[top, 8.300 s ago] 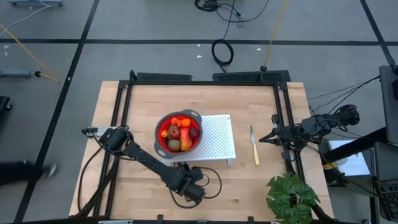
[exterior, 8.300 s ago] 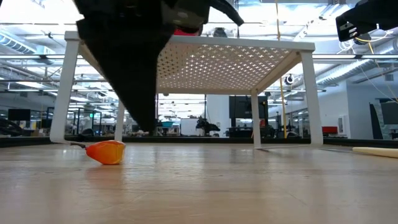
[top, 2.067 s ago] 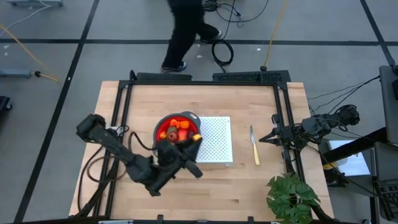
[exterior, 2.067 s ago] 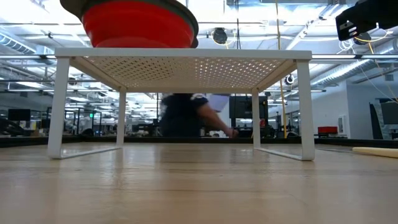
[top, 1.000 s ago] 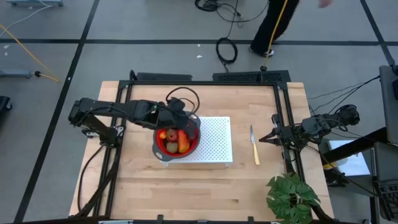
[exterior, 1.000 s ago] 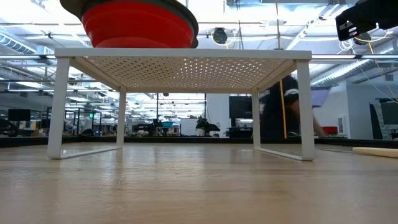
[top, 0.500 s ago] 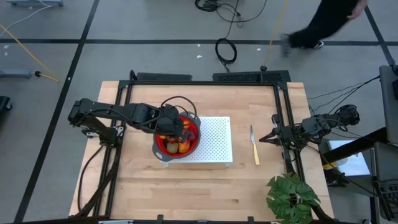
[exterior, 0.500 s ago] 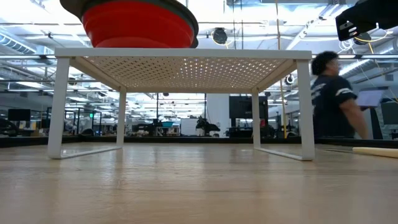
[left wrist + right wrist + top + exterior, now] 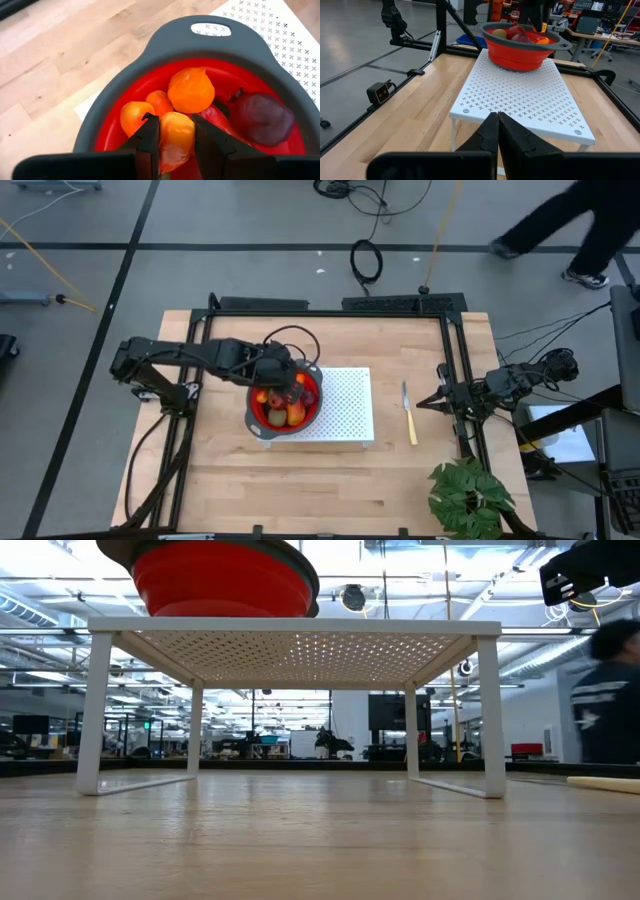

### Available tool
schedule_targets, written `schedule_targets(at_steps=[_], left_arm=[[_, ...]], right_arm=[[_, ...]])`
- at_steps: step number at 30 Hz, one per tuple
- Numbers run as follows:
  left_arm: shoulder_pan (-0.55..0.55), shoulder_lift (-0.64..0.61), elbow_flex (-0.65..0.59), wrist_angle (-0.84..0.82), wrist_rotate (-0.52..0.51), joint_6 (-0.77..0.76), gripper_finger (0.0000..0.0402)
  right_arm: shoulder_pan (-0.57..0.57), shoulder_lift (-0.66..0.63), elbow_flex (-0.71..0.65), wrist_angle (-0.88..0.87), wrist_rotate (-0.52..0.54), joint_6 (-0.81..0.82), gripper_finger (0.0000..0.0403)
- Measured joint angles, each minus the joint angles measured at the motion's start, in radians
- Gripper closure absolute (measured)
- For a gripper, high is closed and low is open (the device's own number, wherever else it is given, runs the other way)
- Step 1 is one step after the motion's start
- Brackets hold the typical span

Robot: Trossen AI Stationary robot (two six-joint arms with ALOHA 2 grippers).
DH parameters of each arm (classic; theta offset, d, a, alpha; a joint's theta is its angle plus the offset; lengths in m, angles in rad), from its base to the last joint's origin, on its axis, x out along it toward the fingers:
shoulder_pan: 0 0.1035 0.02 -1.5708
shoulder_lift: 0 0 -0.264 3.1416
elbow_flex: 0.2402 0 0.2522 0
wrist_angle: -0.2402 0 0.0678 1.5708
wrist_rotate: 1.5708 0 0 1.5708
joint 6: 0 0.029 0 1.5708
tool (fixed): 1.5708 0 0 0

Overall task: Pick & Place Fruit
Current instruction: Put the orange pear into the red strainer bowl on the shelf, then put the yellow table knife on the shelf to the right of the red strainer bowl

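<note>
One wooden table [image 9: 330, 480], left jaws clamping orange fruit [image 9: 176, 135], right jaws closed.

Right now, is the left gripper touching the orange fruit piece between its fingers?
Touching. The left wrist view shows the left gripper over the red bowl, both fingers pressed against the orange-yellow fruit piece.

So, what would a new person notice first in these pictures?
First the red bowl, full of fruit, on the white rack at the table's middle. The left claw is inside it, shut on an orange fruit. The right claw waits shut at the table's right edge, near the knife.
</note>
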Motion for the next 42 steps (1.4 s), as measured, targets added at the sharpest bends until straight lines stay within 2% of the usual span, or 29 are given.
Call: schedule_targets(at_steps=[5, 30, 33, 42], left_arm=[[0.017, 0.000, 0.000, 0.000, 0.057, 0.029, 0.0314], [0.015, 0.001, 0.000, 0.004, 0.059, 0.077, 0.0312], [0.015, 0.001, 0.000, 0.005, 0.059, 0.076, 0.0294], [0.015, 0.001, 0.000, 0.005, 0.059, 0.068, 0.0203]], right_arm=[[0.000, 0.000, 0.000, 0.000, 0.000, 0.000, 0.0403], [0.000, 0.000, 0.000, 0.000, 0.000, -0.003, 0.0403], [0.000, 0.000, 0.000, 0.000, 0.000, -0.003, 0.0403], [0.000, 0.000, 0.000, 0.000, 0.000, -0.003, 0.0403]])
